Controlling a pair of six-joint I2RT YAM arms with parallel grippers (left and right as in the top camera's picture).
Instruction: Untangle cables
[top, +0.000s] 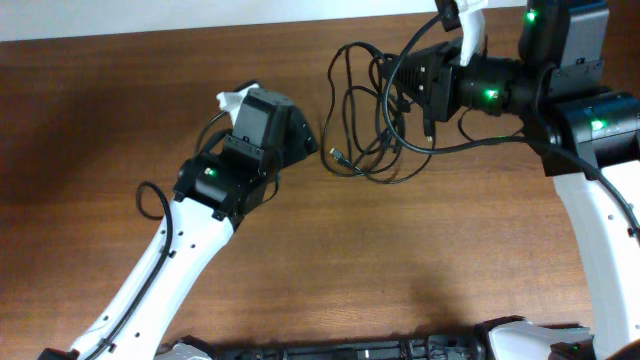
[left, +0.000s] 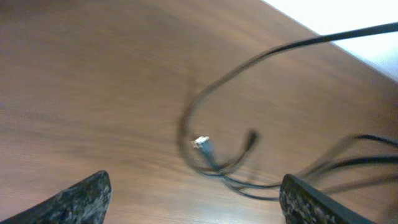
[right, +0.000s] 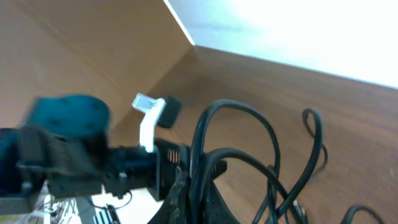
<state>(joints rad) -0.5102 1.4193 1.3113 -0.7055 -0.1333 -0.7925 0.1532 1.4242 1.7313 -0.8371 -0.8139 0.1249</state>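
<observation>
Cables (top: 365, 130) hang as one tangled bundle from the raised right gripper, far of centre. The right gripper (right: 189, 196) is pinched on the bundle's far strands. The left gripper (left: 196, 202) has its fingers wide and empty, near a loose plug end (left: 200, 143). We judge the step to be anchor-and-pick. Next, the left should close on that plug end and draw it leftward.

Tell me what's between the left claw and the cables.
Just a narrow gap of empty air. The overhead view shows the open left claw sitting just short of the nearest loop of the cables.
</observation>
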